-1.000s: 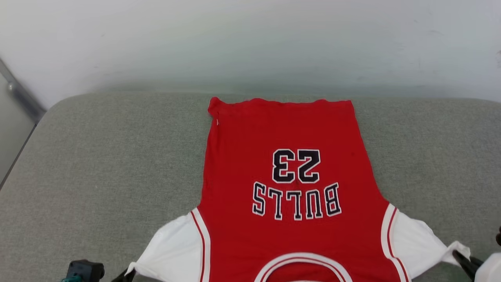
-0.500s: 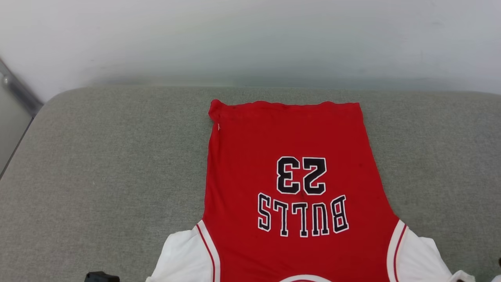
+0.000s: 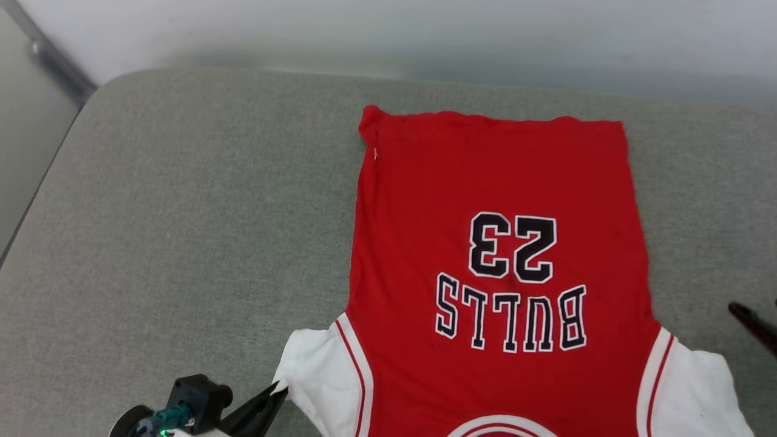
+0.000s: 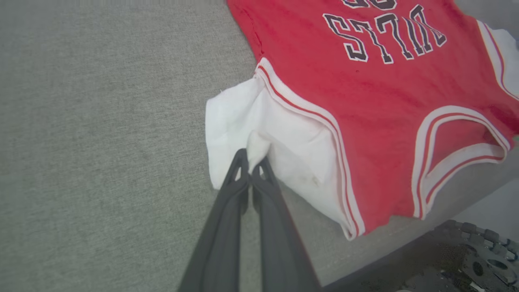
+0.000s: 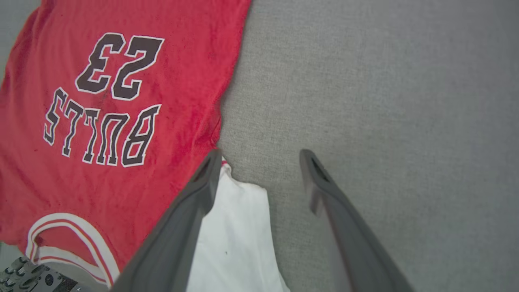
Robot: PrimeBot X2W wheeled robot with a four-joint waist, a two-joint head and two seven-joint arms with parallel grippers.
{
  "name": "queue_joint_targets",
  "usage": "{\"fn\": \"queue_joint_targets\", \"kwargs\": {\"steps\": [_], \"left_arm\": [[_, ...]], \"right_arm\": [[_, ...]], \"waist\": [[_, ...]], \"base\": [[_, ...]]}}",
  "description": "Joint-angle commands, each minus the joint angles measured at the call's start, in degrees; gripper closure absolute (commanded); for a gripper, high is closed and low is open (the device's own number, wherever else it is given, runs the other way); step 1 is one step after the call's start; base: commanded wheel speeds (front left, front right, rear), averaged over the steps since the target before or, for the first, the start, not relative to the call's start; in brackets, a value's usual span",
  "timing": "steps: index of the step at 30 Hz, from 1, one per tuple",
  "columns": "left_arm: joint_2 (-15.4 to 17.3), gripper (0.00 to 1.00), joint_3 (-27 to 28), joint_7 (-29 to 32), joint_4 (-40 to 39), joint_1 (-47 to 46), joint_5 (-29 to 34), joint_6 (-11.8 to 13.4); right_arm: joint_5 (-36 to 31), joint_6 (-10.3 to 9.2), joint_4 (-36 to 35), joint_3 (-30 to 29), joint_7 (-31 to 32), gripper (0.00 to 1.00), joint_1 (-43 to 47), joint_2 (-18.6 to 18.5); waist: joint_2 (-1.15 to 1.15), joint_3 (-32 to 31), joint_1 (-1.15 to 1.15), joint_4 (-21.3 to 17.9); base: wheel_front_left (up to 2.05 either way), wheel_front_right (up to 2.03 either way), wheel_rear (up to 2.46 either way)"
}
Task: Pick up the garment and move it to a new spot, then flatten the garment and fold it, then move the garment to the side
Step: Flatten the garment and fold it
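Observation:
The garment (image 3: 498, 182), a red jersey with "BULLS" and "23" print, lies flat on the grey cushion (image 3: 182, 212) with its neckline toward me. Its white side panels (image 3: 318, 376) spread out at both near corners. My left gripper (image 4: 252, 162) is shut on a pinched fold of the left white panel (image 4: 284, 138), low on the cushion. My right gripper (image 5: 261, 162) stands open just off the jersey's right edge, over bare cushion, with the right white panel (image 5: 239, 227) beside its left finger. One right finger (image 3: 751, 320) shows at the head view's right edge.
A pale wall (image 3: 425, 30) rises behind the cushion, and a metal rail (image 3: 54, 57) runs at the upper left. The cushion's front edge drops to dark metal parts and a cable chain. Bare cushion stretches left of the jersey.
The head camera has shifted, moving the whole picture. My right gripper has let go of the right white corner and stands open, apart from it. The left gripper still pinches its corner.

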Motion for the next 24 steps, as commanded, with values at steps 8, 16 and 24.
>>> {"fn": "queue_joint_targets", "kwargs": {"steps": [8, 16, 24], "left_arm": [[-0.82, 1.00, -1.12, 2.12, -8.10, -5.19, 1.97, -0.77], [-2.25, 1.00, -2.77, 2.95, -14.40, -8.05, 3.87, -1.30], [-5.00, 1.00, -3.72, 2.18, -15.11, -11.26, 4.05, -2.42]], "right_arm": [[-3.97, -0.02, 0.70, -1.04, 18.74, 0.00, -23.85, 0.87], [-14.57, -0.02, 10.95, -1.79, 28.69, 0.00, -45.77, 3.68], [-26.97, -0.02, 19.87, -6.01, 30.94, 0.00, -58.03, 5.66]], "waist": [[0.00, 12.99, -0.01, 8.75], [0.00, 20.88, -0.01, 14.23], [0.00, 25.94, -0.01, 17.76]], "base": [[0.00, 0.00, 0.00], [0.00, 0.00, 0.00], [0.00, 0.00, 0.00]]}}
